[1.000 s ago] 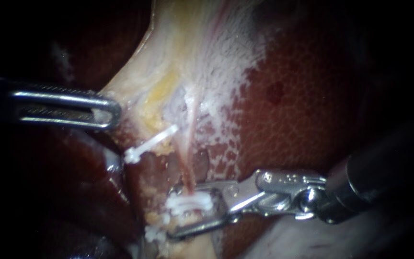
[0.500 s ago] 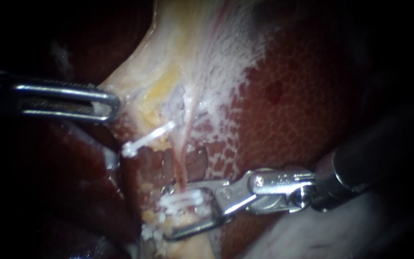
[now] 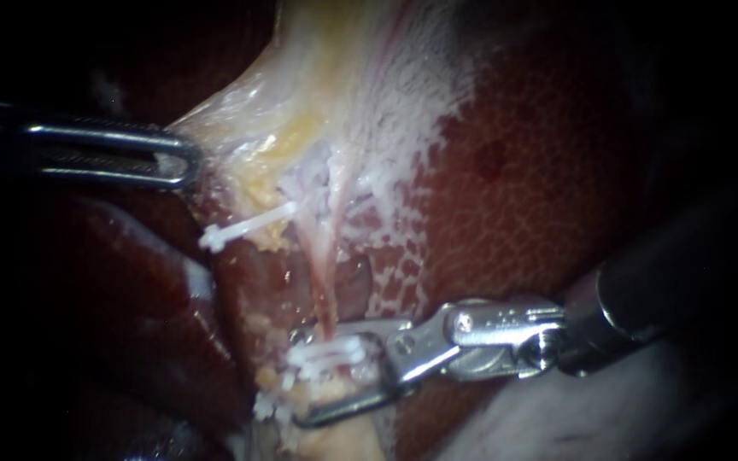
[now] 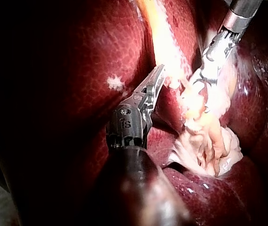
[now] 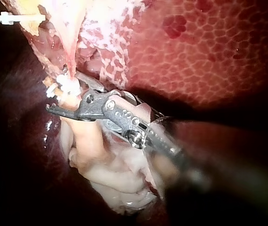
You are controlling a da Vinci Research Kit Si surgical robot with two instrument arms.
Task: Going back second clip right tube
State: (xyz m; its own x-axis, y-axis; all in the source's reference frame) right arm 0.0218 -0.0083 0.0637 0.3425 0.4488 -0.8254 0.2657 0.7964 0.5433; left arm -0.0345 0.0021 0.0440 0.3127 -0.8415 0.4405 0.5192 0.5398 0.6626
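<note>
Left instrument: the left instrument (image 3: 179,159) comes in from the left of the endoscope view, with its slotted hand turned flat-on to the camera.
Left hand state: closed together and clamped on the edge of the pale tissue (image 3: 335,94). In its own wrist view the left instrument (image 4: 158,74) shows both halves lying against each other, with the tip in that tissue.
Right instrument: the right instrument (image 3: 318,376) comes in from the right, low over the liver (image 3: 540,196).
Right hand state: apart, with a clear gap between the two halves. One half lies above the lower clip (image 3: 330,354) and the other below it, and neither can be seen pressing on the clip.
Task's thing: the lower clip is white and sits across the tube (image 3: 325,273), a thin pink strand running down from the pale tissue. The clip lies inside the gap of the right instrument's hand.
Same clip, right wrist view: the lower clip (image 5: 64,84) lies just ahead of the right instrument (image 5: 61,94).
Other clips: an upper clip (image 3: 245,226) sits slanted, farther up near the left instrument. A third clip (image 3: 271,408) lies just beside the tip of the right hand's lower half.
Which tube: whether the upper clip sits on the same tube cannot be told.
Surroundings: dark red liver lies on both sides of the pale tissue.
</note>
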